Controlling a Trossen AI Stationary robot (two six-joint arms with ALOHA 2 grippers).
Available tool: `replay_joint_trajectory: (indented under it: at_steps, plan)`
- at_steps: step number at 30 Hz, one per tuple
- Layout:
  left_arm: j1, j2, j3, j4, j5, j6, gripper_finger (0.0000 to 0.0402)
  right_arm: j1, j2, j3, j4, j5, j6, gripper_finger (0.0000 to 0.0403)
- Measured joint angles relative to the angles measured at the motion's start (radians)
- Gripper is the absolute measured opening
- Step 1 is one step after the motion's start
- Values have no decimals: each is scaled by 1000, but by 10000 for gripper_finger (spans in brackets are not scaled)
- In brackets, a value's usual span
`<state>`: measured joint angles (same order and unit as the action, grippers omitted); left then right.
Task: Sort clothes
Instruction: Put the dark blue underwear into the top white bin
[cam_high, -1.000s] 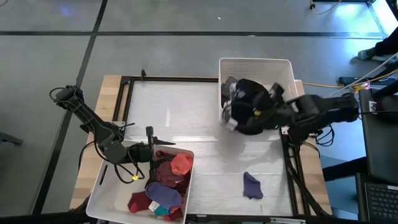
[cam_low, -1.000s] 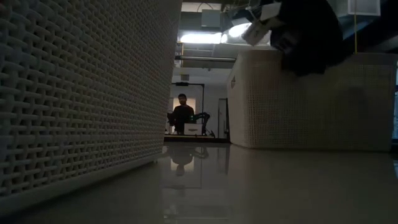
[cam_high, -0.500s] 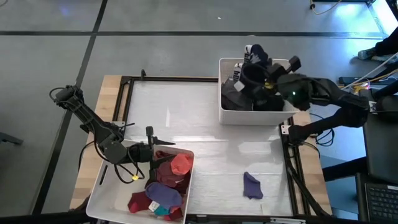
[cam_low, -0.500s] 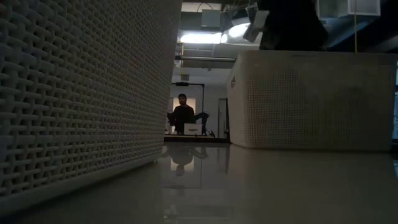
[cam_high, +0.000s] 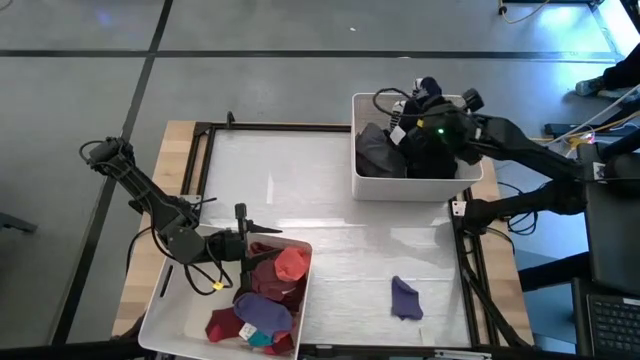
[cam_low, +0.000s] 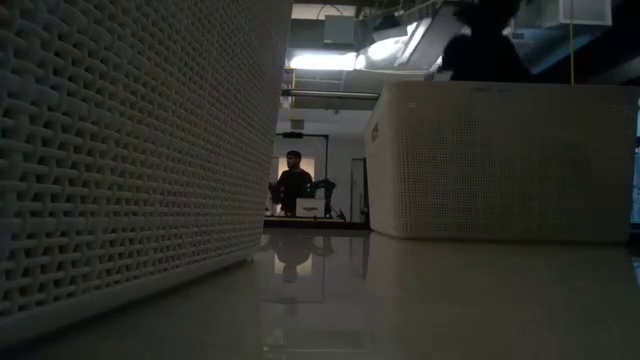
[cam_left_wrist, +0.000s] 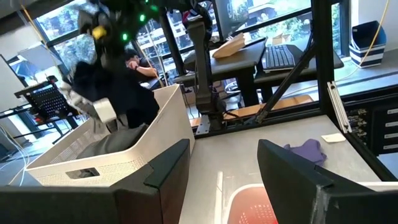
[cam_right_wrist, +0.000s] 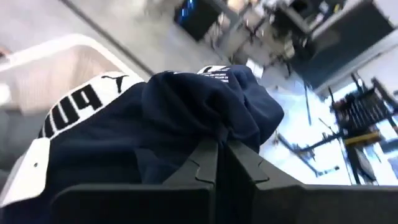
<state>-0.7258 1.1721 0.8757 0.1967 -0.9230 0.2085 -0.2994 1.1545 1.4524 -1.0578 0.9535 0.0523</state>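
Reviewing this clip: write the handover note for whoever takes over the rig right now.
Right pincer: shut on a dark navy fabric garment with a white printed band, held over the far white perforated plastic bin, which holds dark and grey clothes.
Left pincer: open, empty, at the near white plastic bin of red, maroon and purple clothes.
Left to do: release the navy garment, then sort the small purple fabric piece lying on the table.

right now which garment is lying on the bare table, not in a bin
The purple garment, alone on the table near its front right; all other clothes sit in the two white bins or in the right gripper.
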Motion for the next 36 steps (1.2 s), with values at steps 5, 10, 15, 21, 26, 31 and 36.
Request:
replay_joint_trajectory:
  at_steps: [5,10,15,21,26,31,36]
  plan:
    - [0,0,0,1,0,0,180,-104,0,-134,12,-105,29,17]
    - [0,0,0,1,0,0,180,-193,1,-267,56,-248,56,17]
    - [0,0,0,1,0,0,180,-251,1,-380,138,-381,60,17]
    - [0,0,0,1,0,0,180,-286,1,-482,230,-465,60,17]
    - [0,0,0,0,0,0,180,-286,1,-540,280,-476,59,17]
    - [0,0,0,0,0,0,180,-286,1,-564,290,-476,59,17]
    - [0,0,0,0,0,0,180,-285,1,-564,293,-470,58,23]
